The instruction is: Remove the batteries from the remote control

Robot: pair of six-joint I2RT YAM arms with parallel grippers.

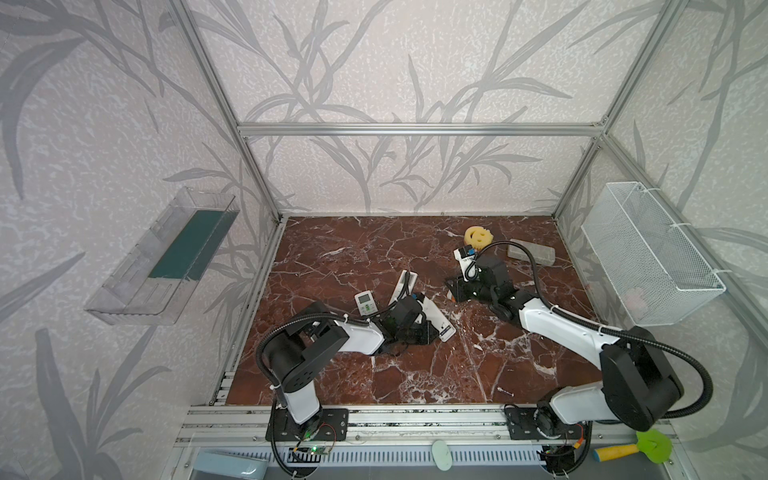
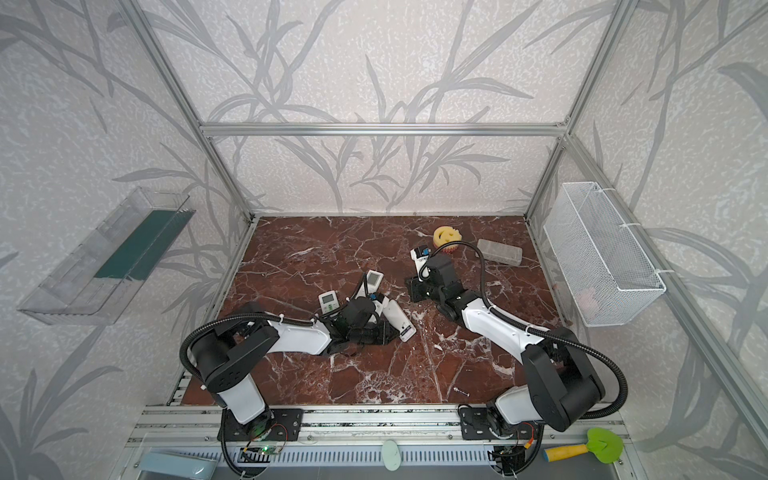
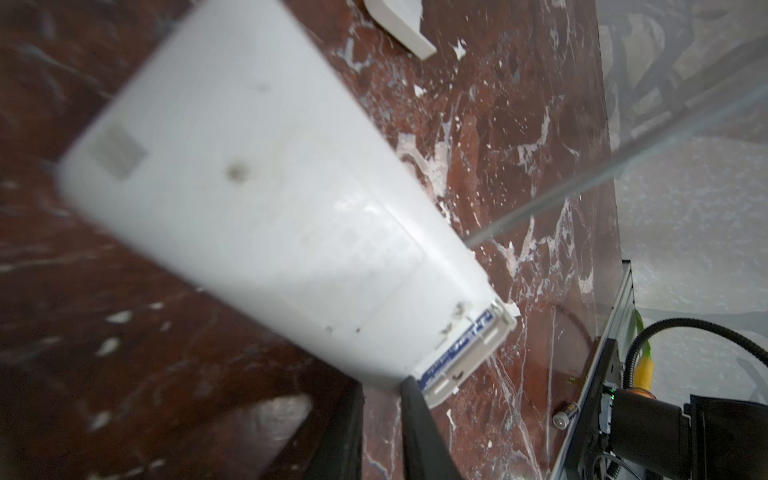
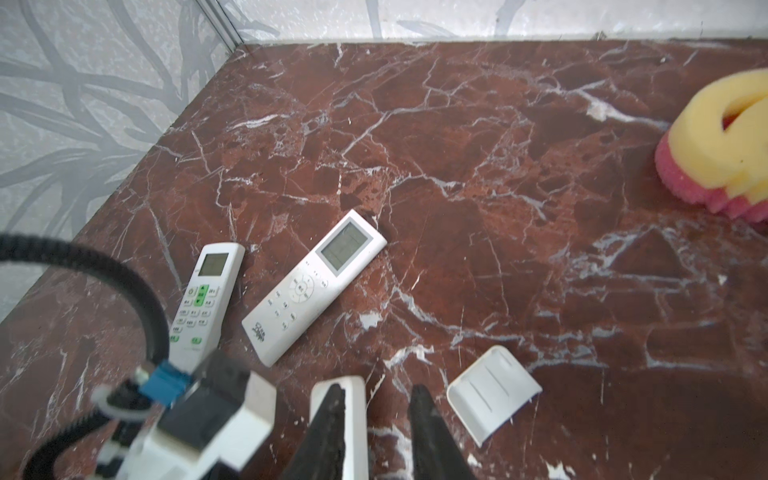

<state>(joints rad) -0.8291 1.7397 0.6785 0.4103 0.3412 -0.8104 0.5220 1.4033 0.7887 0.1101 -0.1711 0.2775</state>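
The left claw [image 3: 384,380] is seen nearly closed at the remote's [image 3: 257,199] open end; a grip cannot be confirmed. The right claw [image 4: 378,388] is held slightly parted, empty. One battery [image 1: 505,391] lies out, lower centre in both top views; a second battery [image 3: 469,353] seems left inside.

Both top views look steeply down from high above the front of the worktop [image 1: 332,257] and share almost all of it, with the yellow sponge [image 1: 478,237] at its far side. The right wrist camera looks low towards this sponge. The left wrist camera, very near a white remote [image 3: 249,187], faces away from the sponge.
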